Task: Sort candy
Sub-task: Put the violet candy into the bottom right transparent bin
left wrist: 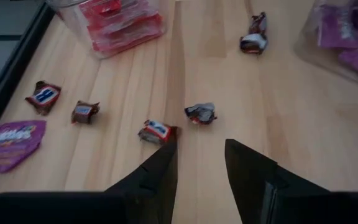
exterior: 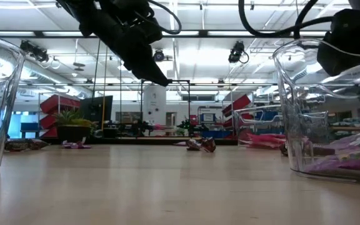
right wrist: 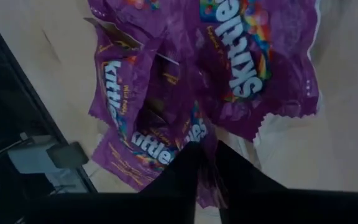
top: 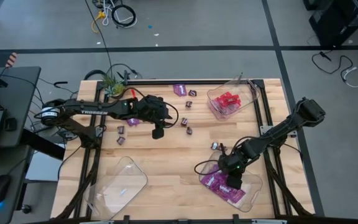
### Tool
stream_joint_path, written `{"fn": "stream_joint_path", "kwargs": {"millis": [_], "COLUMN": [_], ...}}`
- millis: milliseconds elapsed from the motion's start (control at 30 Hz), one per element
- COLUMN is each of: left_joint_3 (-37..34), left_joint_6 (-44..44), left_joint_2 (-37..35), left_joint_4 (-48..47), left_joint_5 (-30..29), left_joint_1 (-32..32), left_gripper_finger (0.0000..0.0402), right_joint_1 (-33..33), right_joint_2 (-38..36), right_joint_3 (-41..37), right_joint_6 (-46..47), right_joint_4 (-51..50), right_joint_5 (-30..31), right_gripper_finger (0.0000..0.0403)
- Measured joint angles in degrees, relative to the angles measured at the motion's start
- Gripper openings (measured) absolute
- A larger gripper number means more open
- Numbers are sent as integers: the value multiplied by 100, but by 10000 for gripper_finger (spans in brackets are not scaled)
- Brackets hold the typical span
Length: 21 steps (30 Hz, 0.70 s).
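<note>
The candy lies in three sorts. Red packets fill a clear tray at the far right. Purple packets lie heaped in the near-right tray. Small brown pieces and a purple packet lie loose on the wood. My left gripper hangs open above the table's middle, just short of two brown pieces. My right gripper is down in the purple heap, its fingers almost together. My right gripper comes steeply from above into the near-right tray. A purple packet's edge runs into the narrow gap between its two fingers. That packet lies on the other purple packets in the tray. The fingers hide how much of it they cover.
A clear tray with nothing in it stands at the near left. More brown pieces lie near the left arm and beside the right arm. A small plant stands at the far left corner. Bare wood lies between the near trays.
</note>
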Motion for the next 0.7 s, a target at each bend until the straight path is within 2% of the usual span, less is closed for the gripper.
{"fn": "stream_joint_path", "kwargs": {"millis": [200, 367, 533, 700], "left_joint_3": [-2, 6, 12, 13], "left_joint_6": [-202, -502, -634, -705], "left_joint_2": [2, 61, 393, 780], "left_joint_4": [-182, -128, 181, 734], "left_joint_5": [-544, -577, -132, 170], "left_joint_1": [48, 336, 839, 1155], "left_gripper_finger": [136, 136, 136, 136], "right_joint_1": [0, 0, 23, 71], "right_joint_2": [-22, -51, -219, -494], "right_joint_3": [147, 527, 911, 1221], "right_joint_6": [35, 9, -105, -424], "right_joint_4": [-202, -493, -524, -530], "right_joint_5": [8, 130, 413, 838], "right_gripper_finger": [125, 196, 245, 267]}}
